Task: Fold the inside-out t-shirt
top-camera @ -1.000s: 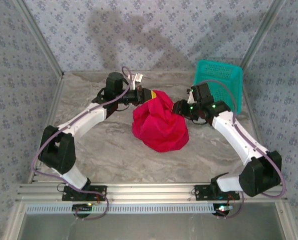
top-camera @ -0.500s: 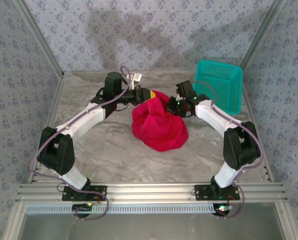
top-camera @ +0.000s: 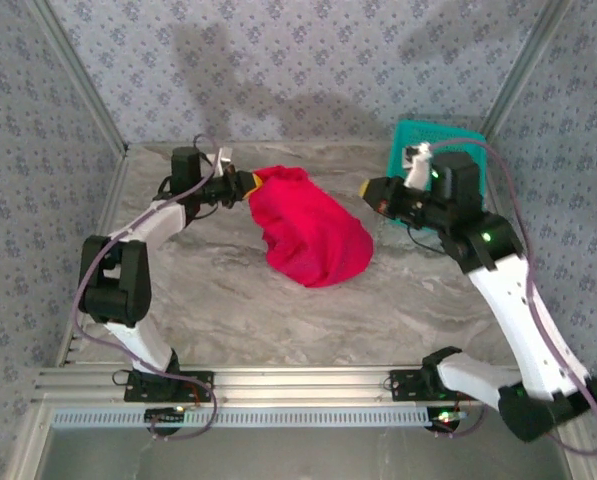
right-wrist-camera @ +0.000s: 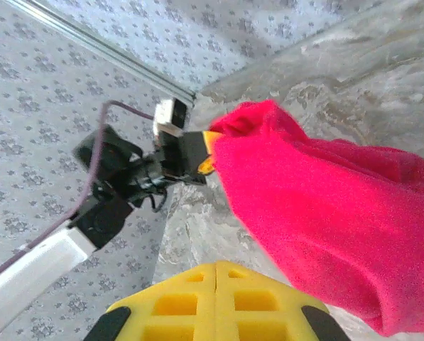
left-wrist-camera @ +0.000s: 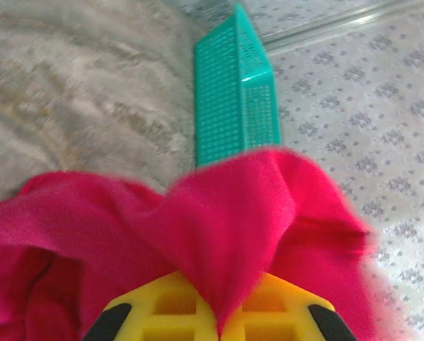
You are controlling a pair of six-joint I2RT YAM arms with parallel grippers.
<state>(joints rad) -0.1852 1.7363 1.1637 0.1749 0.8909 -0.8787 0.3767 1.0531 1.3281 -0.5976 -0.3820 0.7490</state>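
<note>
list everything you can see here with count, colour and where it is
t-shirt: 1, bright red, bunched mid-table, one corner stretched to the left
basket: 1, teal mesh, far right of the table, behind the right arm
table: 1, grey marble-look, under everything
walls: 3, grey-blue patterned, left, back and right
rail: 1, silver, near edge, under the arm bases
left arm: 1, white and black, left side
right arm: 1, white and black, right side
left claw: 1, yellow fingers, shut on the t-shirt's corner
right claw: 1, yellow fingers, shut, empty, right of the t-shirt

right tool [top-camera: 368, 189] off t-shirt [top-camera: 313, 235], left tool [top-camera: 246, 183] retracted
</note>
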